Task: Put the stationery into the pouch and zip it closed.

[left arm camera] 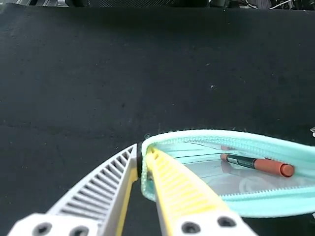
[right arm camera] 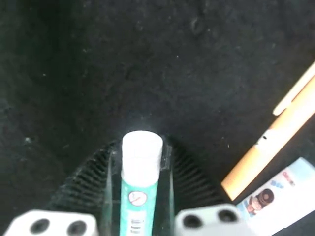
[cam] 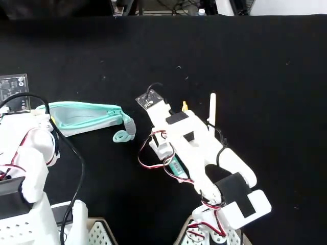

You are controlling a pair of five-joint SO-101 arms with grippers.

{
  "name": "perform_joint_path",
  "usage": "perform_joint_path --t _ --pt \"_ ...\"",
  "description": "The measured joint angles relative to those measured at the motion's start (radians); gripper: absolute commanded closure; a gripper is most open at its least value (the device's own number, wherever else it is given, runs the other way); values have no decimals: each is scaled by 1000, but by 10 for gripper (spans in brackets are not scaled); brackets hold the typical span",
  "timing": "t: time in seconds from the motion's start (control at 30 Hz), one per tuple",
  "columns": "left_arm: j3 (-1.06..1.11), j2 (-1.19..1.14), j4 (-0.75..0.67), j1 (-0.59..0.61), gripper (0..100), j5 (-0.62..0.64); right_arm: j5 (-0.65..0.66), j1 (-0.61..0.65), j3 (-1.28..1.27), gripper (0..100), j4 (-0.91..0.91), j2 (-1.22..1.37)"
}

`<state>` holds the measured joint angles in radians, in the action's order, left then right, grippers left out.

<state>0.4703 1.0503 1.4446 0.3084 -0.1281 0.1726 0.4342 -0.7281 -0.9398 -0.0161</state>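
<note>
**While my right pincer grips the glue stick, the pouch lies unzipped**

With the right gripper clamped on the glue stick, I see the stick running along the fingers, its white cap pointing out past the tips towards the cloth. Just beside it lie an orange pen, a pale pen and a small white-and-blue packet.

My left gripper is pinched on one end of the mint pouch. Its long axis runs across the table and its mint loop points at the right arm. The zip gapes, and a red pen lies lengthwise inside.

A black cloth covers the table. A circuit board is mounted on my left arm, and cables and clutter line the far side.
</note>
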Motion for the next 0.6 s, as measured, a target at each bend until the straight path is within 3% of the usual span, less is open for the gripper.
perform_joint_path --t 0.17,0.5,0.6 --pt "0 0 0 0 970 0 12 5 0 986 -12 -83" --pt "0 0 0 0 970 0 25 9 -49 986 -130 -796" --pt "0 0 0 0 970 0 25 9 -121 985 -167 -872"
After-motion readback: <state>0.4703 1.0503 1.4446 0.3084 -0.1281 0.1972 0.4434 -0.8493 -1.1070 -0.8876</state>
